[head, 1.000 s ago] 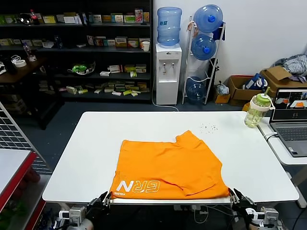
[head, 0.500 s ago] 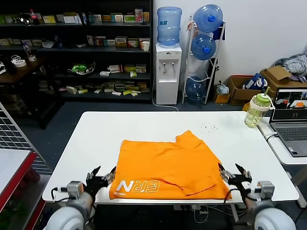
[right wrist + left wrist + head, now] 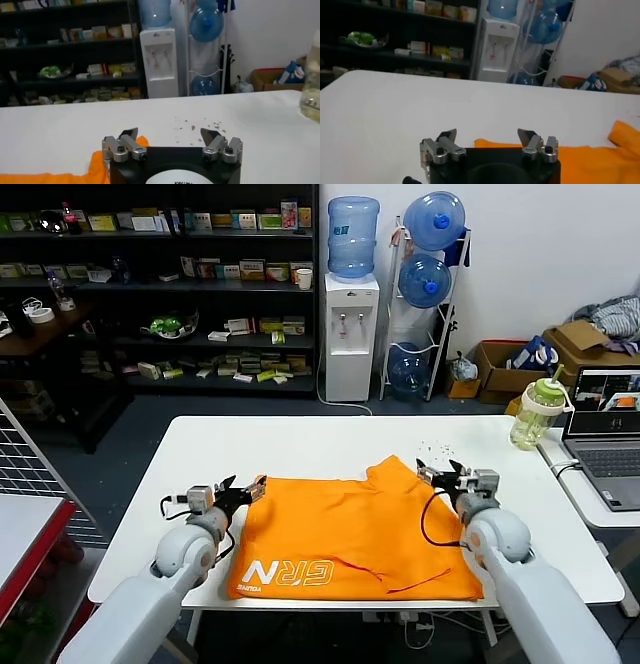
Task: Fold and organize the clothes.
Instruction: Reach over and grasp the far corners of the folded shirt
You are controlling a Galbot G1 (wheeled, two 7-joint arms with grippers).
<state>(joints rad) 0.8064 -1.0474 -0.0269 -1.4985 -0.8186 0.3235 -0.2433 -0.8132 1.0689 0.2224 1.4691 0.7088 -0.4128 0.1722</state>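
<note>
On the white rectangular table (image 3: 330,439), the bright orange short-sleeved T-shirt of thin fabric (image 3: 350,529) lies flat near the near edge, its white block lettering (image 3: 282,572) showing at the near left corner. The left gripper (image 3: 248,486) hovers at the shirt's far left corner with its fingers (image 3: 447,136) spread apart and nothing between them. The right gripper (image 3: 437,474) sits at the far right corner, beside the folded-over sleeve (image 3: 395,474), its fingers (image 3: 129,134) likewise apart and empty. A pale green drinking bottle (image 3: 534,415) stands at the table's far right edge, next to a laptop (image 3: 607,439).
</note>
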